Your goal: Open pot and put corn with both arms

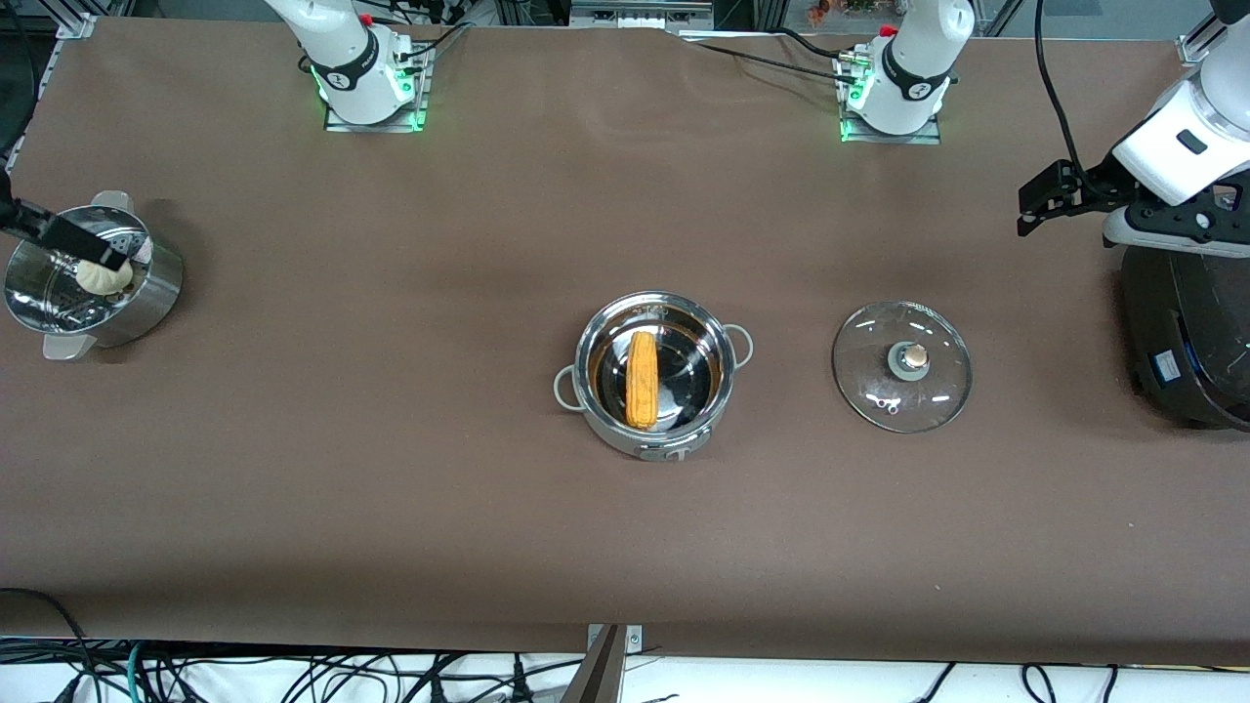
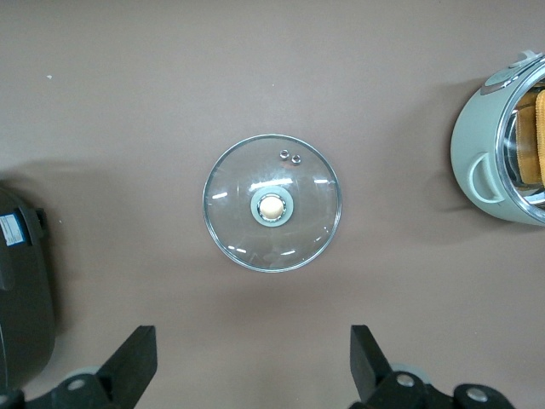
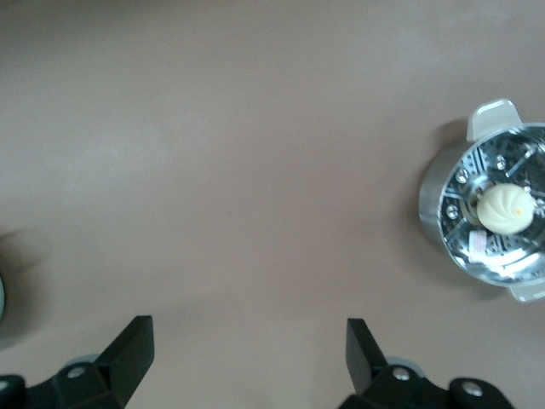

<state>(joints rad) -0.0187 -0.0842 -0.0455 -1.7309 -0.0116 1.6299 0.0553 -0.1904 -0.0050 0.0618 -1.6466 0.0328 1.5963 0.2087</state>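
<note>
Front view shows the yellow-orange corn cob (image 1: 642,380) already lying in the round shiny stainless-steel pot (image 1: 652,444) at mid-desk, its long axis running from the arms' bases toward the camera. The clear glass lid with tan knob (image 1: 901,366) rests flat on the brown desk (image 1: 391,488) beside the pot, toward the left arm's end. The left tool (image 2: 254,365) hangs over the desk near that lid, wide open and empty, so it is the nearer one. The right tool (image 3: 249,362), equally open and empty, is moving near the steel steamer basket (image 1: 156,293) holding a white bun (image 1: 103,278).
</note>
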